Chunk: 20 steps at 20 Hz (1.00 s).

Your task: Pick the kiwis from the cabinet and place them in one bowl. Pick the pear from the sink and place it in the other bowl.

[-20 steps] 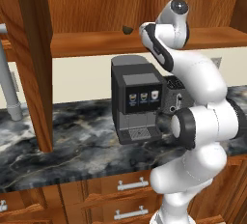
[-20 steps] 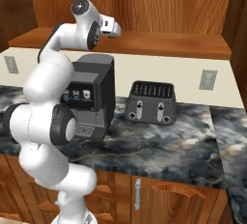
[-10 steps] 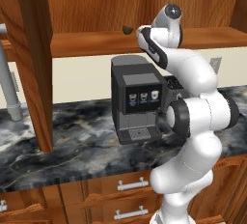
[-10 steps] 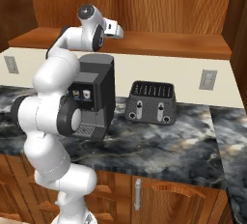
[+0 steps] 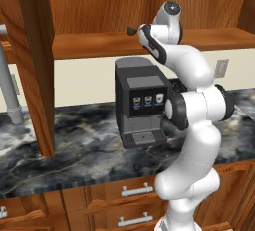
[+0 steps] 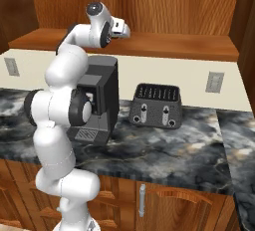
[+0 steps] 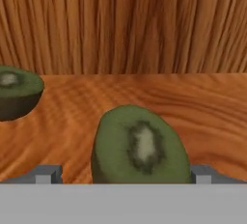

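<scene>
Kiwi (image 7: pixel 139 147) lay on cabinet shelf (image 7: pixel 202 107), dead ahead of gripper (image 7: pixel 120 174), between spread fingertips (image 7: pixel 46 174) but nearer the right one, one each side. Cut face toward camera. Second kiwi (image 7: pixel 17 92) sat off left, farther back. Straight advance seemed enough.

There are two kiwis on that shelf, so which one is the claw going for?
The kiwi between the gripper fingertips; the other kiwi sits off to the hand view's left edge.

Kitchen: marble counter (image 6: pixel 164 150), toaster (image 6: pixel 155 106), coffee machine (image 5: pixel 142 100), wood cabinet (image 5: pixel 99 6).
</scene>
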Motion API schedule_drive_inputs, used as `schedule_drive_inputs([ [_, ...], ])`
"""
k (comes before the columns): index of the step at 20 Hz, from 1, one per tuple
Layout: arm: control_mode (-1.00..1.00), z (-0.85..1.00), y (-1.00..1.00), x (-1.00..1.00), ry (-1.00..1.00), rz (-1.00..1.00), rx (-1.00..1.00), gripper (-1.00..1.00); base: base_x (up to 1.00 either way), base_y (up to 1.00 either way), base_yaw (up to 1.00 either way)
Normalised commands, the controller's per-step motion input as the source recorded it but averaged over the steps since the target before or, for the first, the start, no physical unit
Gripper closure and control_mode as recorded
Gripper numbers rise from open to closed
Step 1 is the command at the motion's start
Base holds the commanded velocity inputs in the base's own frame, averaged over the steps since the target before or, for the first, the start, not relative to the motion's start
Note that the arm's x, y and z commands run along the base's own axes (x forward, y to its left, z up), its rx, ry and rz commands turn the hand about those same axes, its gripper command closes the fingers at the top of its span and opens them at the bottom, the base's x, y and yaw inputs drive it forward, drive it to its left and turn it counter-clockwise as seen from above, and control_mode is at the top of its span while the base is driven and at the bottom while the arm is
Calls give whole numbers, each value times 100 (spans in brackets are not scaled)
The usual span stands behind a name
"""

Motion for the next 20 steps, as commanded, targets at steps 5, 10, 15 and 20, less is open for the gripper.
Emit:
schedule_drive_inputs([
  [5,-100,16,-2,42,10,0,0,-100,0,0,0],
  [10,-100,7,-2,33,10,0,0,-100,0,0,0],
  [15,-100,-9,0,4,9,0,0,-100,0,0,0],
  [20,-100,-41,-1,0,1,0,0,-100,0,0,0],
])
